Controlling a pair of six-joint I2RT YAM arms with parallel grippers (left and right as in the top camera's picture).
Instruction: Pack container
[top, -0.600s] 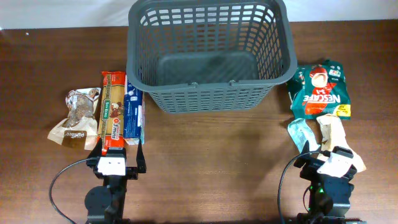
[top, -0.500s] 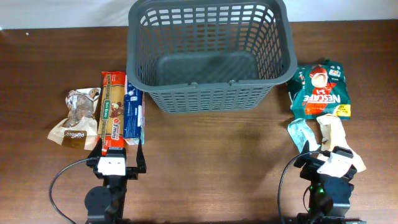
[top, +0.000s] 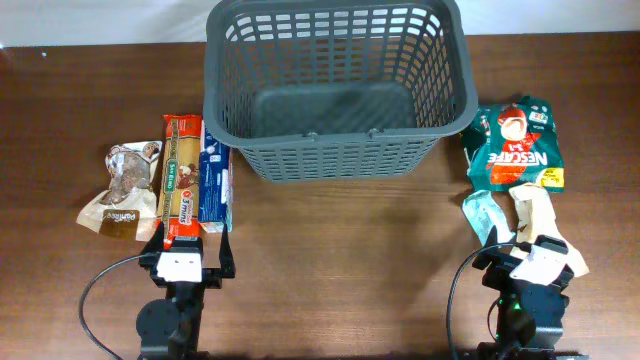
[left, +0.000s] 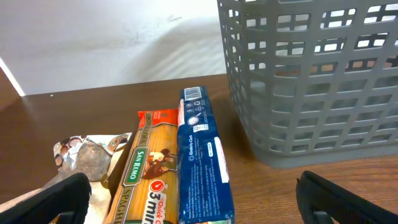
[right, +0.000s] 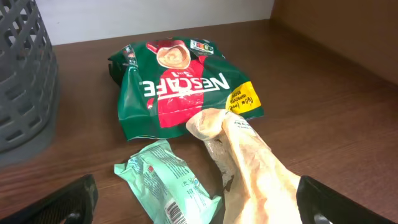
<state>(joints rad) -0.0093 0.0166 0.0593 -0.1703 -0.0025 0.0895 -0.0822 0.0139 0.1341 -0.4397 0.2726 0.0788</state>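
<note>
Grey container (top: 335, 155) well beyond left gripper (top: 192, 243)

Both arms are seen at the bottom edge of the overhead view. The left arm (top: 170, 318), lower left, is black, with a white rectangular plate (top: 182, 266) on top and a thin black cable (top: 88, 300) looping off its left side. The right arm (top: 522, 318), lower right, is black too, with a white tilted plate (top: 541, 262), a curved black cable (top: 450, 300) and a small green light (top: 513, 307). In the wrist views the left gripper (left: 199, 202) and the right gripper (right: 199, 202) show only as dark, blurred fingers (left: 59, 199) in the lower corners.
</note>
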